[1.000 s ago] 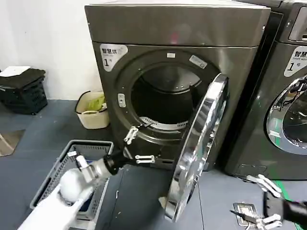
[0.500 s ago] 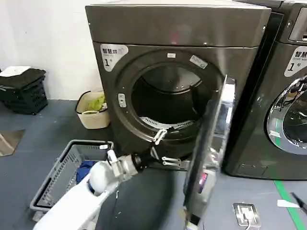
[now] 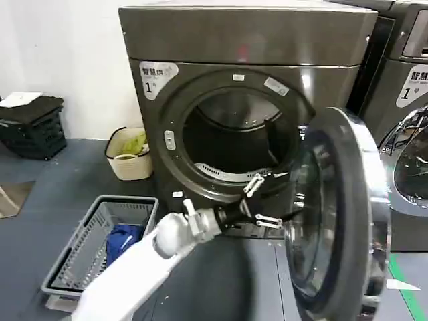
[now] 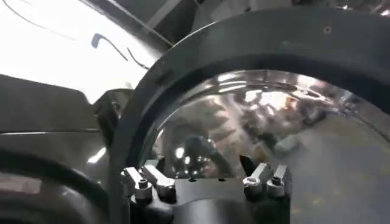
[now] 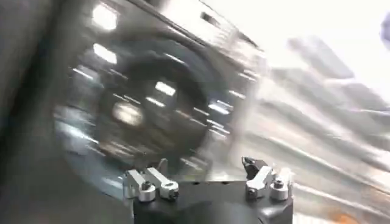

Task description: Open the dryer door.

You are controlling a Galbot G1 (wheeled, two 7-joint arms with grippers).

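The dryer door (image 3: 338, 214) has swung wider; basket (image 3: 80, 254) holds blue cloth (image 3: 122, 239).

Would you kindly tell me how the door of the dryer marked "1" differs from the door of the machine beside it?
The big round chrome-ringed dryer door stands swung wide open, its grey inner rim facing the drum; the neighbouring machine's chrome-ringed door sits shut against its front. The open door shows whole, while the neighbour's is cut off at the picture's edge. Both are round portholes with shiny chrome rings. The left end effector is open beside the open door.
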